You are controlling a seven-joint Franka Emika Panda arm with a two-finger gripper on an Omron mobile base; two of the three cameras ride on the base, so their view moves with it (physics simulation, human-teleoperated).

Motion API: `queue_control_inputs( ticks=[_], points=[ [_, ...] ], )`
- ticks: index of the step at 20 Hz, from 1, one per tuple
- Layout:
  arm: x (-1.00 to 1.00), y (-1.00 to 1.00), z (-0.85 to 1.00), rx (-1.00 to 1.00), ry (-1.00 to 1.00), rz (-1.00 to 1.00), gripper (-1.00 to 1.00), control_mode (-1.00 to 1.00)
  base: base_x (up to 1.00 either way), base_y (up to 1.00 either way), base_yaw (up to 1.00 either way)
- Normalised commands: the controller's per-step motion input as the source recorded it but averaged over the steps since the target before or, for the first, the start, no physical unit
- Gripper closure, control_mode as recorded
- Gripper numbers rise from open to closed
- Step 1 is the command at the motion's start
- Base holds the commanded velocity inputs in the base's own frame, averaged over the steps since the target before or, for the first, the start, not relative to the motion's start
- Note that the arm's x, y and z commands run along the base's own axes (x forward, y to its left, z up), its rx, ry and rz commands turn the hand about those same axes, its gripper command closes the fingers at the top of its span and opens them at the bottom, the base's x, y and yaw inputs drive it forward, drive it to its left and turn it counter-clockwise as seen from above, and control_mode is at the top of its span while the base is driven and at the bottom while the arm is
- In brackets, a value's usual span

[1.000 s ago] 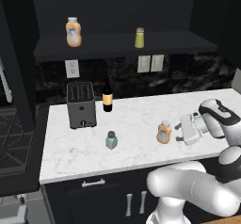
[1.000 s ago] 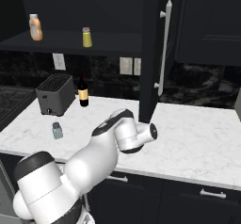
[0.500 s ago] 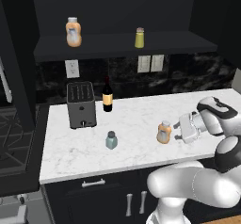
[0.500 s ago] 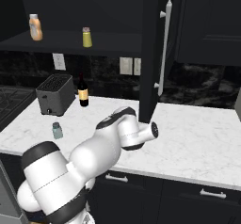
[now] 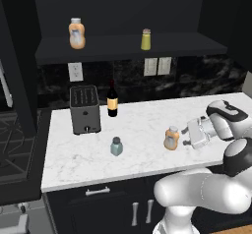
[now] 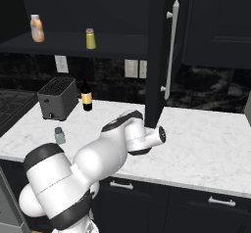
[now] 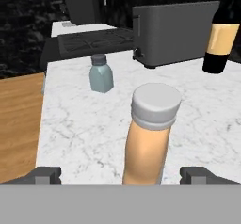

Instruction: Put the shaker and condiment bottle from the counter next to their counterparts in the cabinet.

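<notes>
White marble tabletop [image 5: 147, 117] under dark cabinet [image 5: 123, 48]. Gripper [image 7: 121, 175] spread wide, empty, just short of orange condiment bottle [image 7: 148, 136] with grey-white cap, lower centre of hand view. Pale blue-grey shaker [image 7: 100, 72] upper left, before toaster [image 7: 176, 32].

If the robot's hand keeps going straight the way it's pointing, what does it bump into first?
Most likely the condiment bottle: it stands upright right ahead, just beyond the open gripper's two fingertips. The shaker sits farther back.
</notes>
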Motion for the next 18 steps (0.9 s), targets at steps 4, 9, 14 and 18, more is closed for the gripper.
queue_control_inputs(
  ticks=[4, 9, 14, 18],
  points=[
    [0.00, 0.19, -0.01, 0.00, 0.00, 0.00, -1.00, -1.00, 0.00, 0.00, 0.00],
    [0.01, 0.32, -0.02, 0.00, 0.00, -0.02, -1.00, -1.00, 0.00, 0.00, 0.00],
    [0.00, 0.12, 0.00, 0.00, 0.01, 0.00, -1.00, -1.00, 0.00, 0.00, 0.00],
    [0.00, 0.00, 0.00, 0.00, 0.00, -0.02, -1.00, -1.00, 0.00, 0.00, 0.00]
  ],
)
